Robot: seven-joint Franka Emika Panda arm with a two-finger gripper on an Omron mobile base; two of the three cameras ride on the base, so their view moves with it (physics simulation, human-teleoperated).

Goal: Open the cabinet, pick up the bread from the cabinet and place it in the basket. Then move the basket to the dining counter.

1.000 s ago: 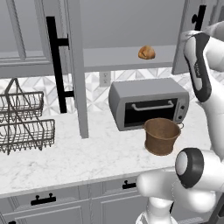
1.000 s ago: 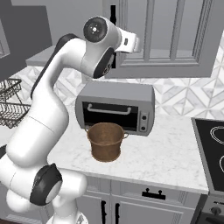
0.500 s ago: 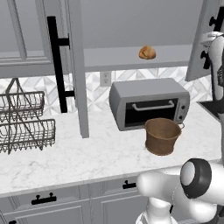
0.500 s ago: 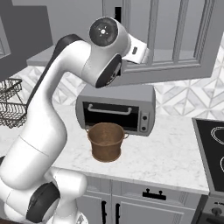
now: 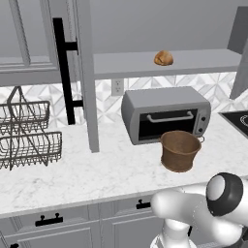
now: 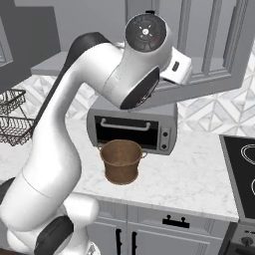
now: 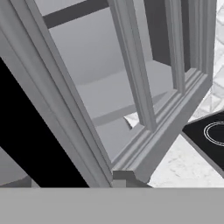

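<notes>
The cabinet [image 5: 160, 29] stands open, its left door [image 5: 82, 72] swung out with its black bar handle [image 5: 64, 72]. The bread [image 5: 163, 58], a small golden-brown bun, lies on the grey shelf [image 5: 203, 62]. Below it the brown woven basket [image 5: 180, 150] [image 6: 121, 160] stands empty on the worktop in front of the toaster oven. My hand [image 6: 175, 69] is raised against the right door [image 6: 214, 55]; its fingers are hidden behind the wrist. The hand view looks closely along that door's panelling [image 7: 144, 87], past a black bar [image 7: 30, 144]. The dining counter is out of view.
A silver toaster oven [image 5: 167, 115] [image 6: 132, 127] sits behind the basket. A dark wire two-tier rack [image 5: 24, 133] stands at the left of the marble worktop [image 5: 97, 169]. A black stove top [image 6: 241, 169] [image 7: 210, 133] lies to the right. Grey drawers [image 5: 53, 223] run below.
The arm has swung right and its upper part has left the left base view. The right cabinet door has swung further open to the right along with the hand.
</notes>
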